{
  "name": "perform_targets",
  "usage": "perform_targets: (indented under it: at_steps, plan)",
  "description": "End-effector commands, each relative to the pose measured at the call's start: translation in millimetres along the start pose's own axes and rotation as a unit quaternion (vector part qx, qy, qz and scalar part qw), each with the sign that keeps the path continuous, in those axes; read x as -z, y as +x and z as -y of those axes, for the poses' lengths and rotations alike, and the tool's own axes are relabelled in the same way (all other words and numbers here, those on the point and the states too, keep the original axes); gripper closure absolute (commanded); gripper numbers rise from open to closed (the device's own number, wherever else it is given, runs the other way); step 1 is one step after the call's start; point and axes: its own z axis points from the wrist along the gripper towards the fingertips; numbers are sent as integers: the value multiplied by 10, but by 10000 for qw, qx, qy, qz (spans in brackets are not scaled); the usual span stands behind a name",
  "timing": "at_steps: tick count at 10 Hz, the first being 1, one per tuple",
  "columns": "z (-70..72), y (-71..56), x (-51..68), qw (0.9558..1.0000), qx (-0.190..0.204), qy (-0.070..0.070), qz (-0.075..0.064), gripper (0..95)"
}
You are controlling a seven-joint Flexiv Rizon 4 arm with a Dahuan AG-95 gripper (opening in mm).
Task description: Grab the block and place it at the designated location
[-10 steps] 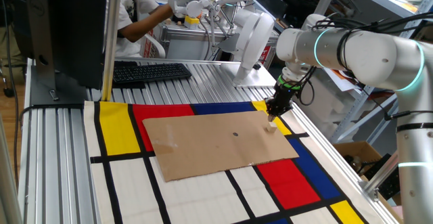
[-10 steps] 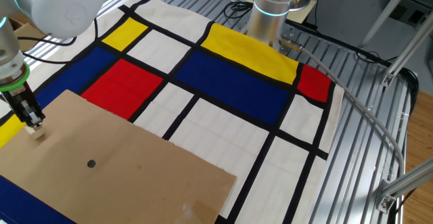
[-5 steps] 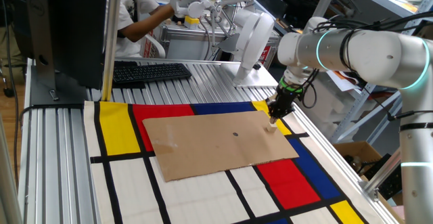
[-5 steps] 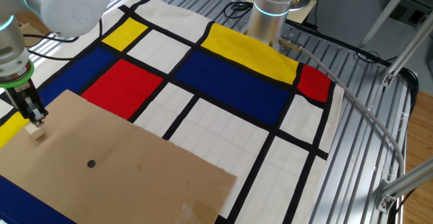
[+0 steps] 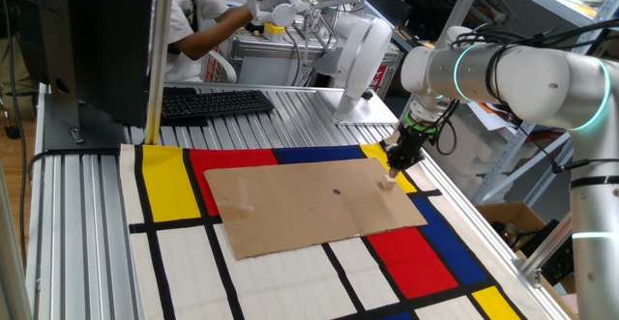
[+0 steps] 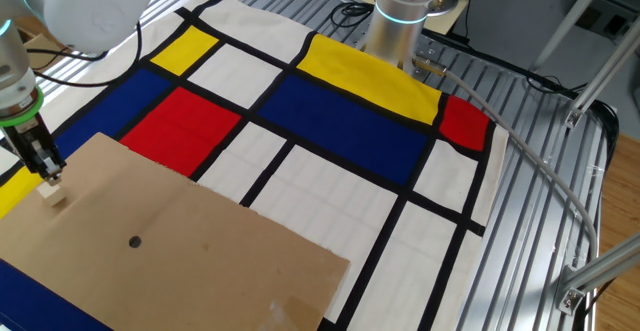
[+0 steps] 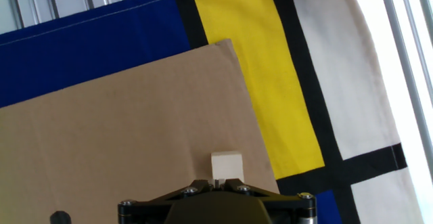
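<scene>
While the jaws (image 7: 218, 181) stay closed and empty, the block (image 7: 226, 166) sits just beyond them.

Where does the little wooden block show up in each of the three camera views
One fixed view: the block lies right of centre, at the cardboard sheet's far right corner, just under the hand.
The other fixed view: at the left edge, below the hand.
Hand view: bottom centre, just above the shut fingertips.
Shared landmark: the dark dot on the cardboard.

Pale wood block (image 7: 226, 164); matt brown cardboard sheet (image 7: 122, 136); woven cloth mat (image 7: 284, 68).
</scene>
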Motion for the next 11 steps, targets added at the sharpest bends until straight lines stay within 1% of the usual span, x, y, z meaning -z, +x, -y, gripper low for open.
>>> perform_targets:
  at_steps: [1, 5, 10, 11]
  plan:
    - [14, 1, 2, 10000, 60, -1, 4, 950]
    - [52, 8, 30, 9995, 323, -31, -6, 950]
    - [25, 4, -8, 9992, 400, -10, -3, 950]
    - [31, 5, -12, 9992, 408, -24, -14, 950]
